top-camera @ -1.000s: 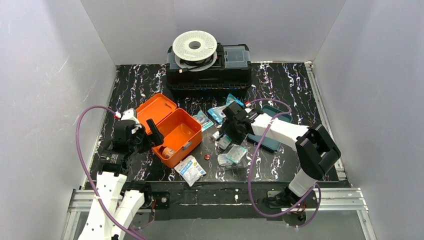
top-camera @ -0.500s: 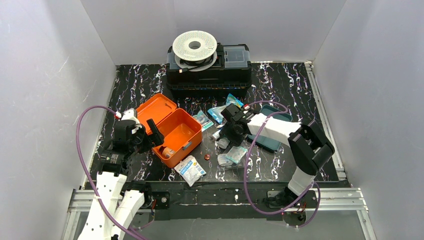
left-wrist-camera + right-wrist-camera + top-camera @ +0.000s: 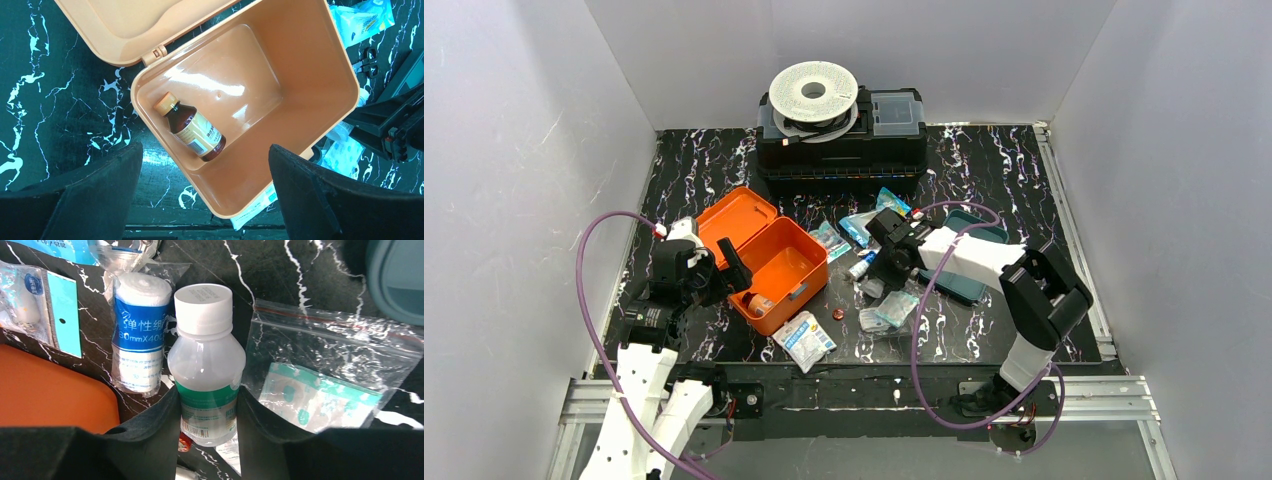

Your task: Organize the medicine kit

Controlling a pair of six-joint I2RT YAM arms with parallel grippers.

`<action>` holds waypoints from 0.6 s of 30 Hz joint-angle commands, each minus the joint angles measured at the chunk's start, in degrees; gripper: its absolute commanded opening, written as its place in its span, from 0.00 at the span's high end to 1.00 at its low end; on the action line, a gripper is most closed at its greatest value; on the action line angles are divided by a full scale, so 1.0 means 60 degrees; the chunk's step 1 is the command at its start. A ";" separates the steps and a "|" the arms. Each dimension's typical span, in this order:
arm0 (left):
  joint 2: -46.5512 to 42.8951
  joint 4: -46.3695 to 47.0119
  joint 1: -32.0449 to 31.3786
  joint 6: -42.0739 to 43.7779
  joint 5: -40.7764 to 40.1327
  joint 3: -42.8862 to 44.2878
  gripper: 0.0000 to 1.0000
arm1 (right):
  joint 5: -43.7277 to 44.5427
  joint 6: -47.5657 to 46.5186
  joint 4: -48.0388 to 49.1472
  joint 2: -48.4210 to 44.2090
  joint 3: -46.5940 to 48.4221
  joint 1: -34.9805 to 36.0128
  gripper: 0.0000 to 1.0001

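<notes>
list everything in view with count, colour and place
medicine kit: 1, orange, open, left of centre
brown bottle: 1, brown, inside medicine kit
white bottle: 1, white, in right pincer
bandage roll: 1, white-blue, beside white bottle
zip bag: 1, clear, beside white bottle
sachet: 1, white-blue, front of medicine kit
tray: 1, teal, right of centre
toolbox: 1, black, at the back
spool: 1, white, on toolbox
left pincer: 1, black, open over medicine kit
right pincer: 1, black, shut on white bottle

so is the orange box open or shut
Open. The box has its lid swung back, and the left wrist view looks straight into it, where one brown bottle lies on its side.
</notes>
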 commanded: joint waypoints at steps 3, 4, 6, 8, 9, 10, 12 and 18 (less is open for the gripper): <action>-0.0025 0.0048 -0.0028 0.0018 -0.0017 -0.0024 0.04 | 0.1156 -0.0839 -0.0795 -0.1090 0.0619 0.0203 0.93; -0.0032 0.0046 -0.0036 0.0020 -0.0017 -0.0024 0.04 | 0.1327 -0.1028 -0.0859 -0.1275 0.0685 0.0239 0.94; -0.0024 0.0044 -0.0030 0.0016 -0.0017 -0.0031 0.04 | 0.1565 -0.1407 -0.0919 -0.1699 0.0770 0.0290 0.99; -0.0025 0.0050 -0.0031 0.0018 -0.0015 -0.0024 0.04 | 0.1627 -0.1943 -0.0798 -0.2112 0.0830 0.0326 0.99; -0.0036 0.0048 -0.0034 0.0018 -0.0017 -0.0024 0.04 | 0.1620 -0.2220 -0.0713 -0.2302 0.0867 0.0344 0.99; -0.0037 0.0048 -0.0031 0.0009 -0.0017 -0.0024 0.04 | 0.1588 -0.2559 -0.0590 -0.2510 0.0898 0.0368 0.99; -0.0034 0.0040 -0.0030 0.0003 -0.0038 -0.0025 0.04 | 0.1462 -0.3310 -0.0204 -0.2938 0.0958 0.0434 0.99; -0.0063 -0.0002 -0.0031 -0.0037 -0.0197 0.0005 0.04 | -0.0124 -0.5841 0.1373 -0.3526 0.1386 0.0550 0.99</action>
